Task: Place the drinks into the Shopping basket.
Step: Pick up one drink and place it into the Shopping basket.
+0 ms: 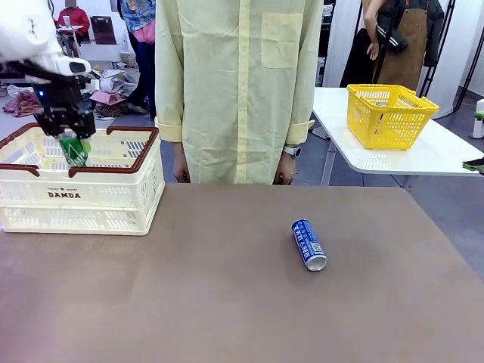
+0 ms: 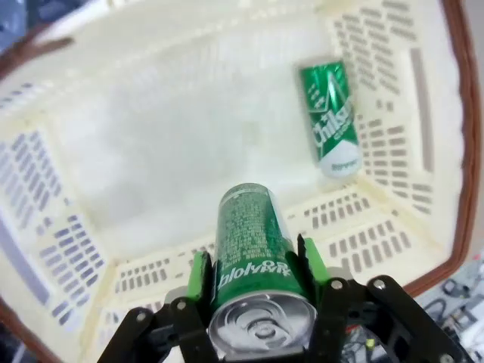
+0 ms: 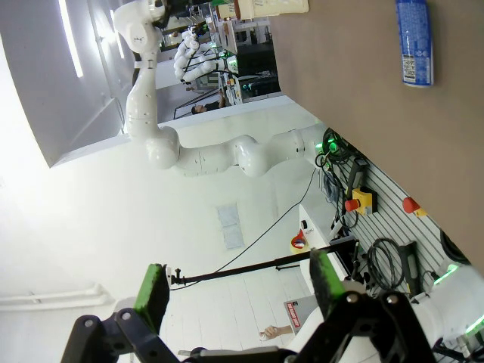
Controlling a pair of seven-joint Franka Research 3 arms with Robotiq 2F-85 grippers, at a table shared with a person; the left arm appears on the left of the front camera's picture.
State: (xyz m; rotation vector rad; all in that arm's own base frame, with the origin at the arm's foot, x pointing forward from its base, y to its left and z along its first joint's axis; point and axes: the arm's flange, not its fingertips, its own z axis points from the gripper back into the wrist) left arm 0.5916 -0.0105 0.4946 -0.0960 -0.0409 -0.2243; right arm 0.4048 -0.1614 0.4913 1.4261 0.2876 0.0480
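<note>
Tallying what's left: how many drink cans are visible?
3. A green can in the jaws of the left gripper over the Shopping basket, another green can lying inside it, a blue can on the table. Others may be hidden.

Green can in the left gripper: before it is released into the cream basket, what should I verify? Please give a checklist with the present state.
1. Grip: left gripper shut on the held green can, pads on both sides: ok.
2. Position: can over the Shopping basket, inside its rim: ok.
3. Floor beneath free; the other green can lies aside by a wall: ok.
4. Clearance: person's hands away from the basket: ok.
5. Drop height to the floor: cannot tell.
6. Next pick: right gripper open, blue can lying on the table: ok.
</note>
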